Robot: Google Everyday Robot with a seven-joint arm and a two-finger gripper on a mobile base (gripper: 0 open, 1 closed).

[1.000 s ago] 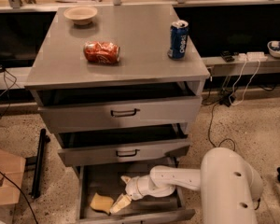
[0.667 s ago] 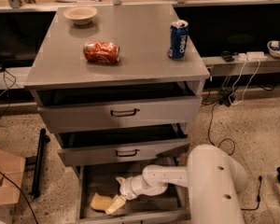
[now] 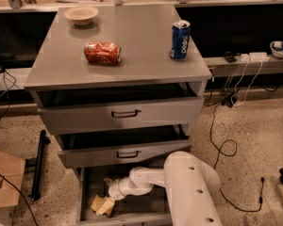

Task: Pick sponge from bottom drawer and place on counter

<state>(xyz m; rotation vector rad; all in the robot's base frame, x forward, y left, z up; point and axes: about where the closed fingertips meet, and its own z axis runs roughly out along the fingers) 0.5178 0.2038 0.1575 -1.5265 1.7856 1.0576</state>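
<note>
Tool (image 3: 110, 200) sits low in the bottom drawer (image 3: 137, 209), lower left of frame, right against the sponge (image 3: 102, 205). Gripping it or not, I cannot tell. The drawer stands open for reach, and the desk (image 3: 141, 41) above looks like the drop spot.

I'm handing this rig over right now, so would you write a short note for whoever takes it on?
Gripper: low inside the open bottom drawer, right beside the sponge; a firm grasp is not confirmed.
Sponge: on the drawer floor, front left, not lifted.
Counter: holds a crushed red soda can, a blue soda can and a beige bowl.
Done: drawer open, arm reached in to the sponge.
Left: secure the sponge, lift it out, set it on the counter.
</note>
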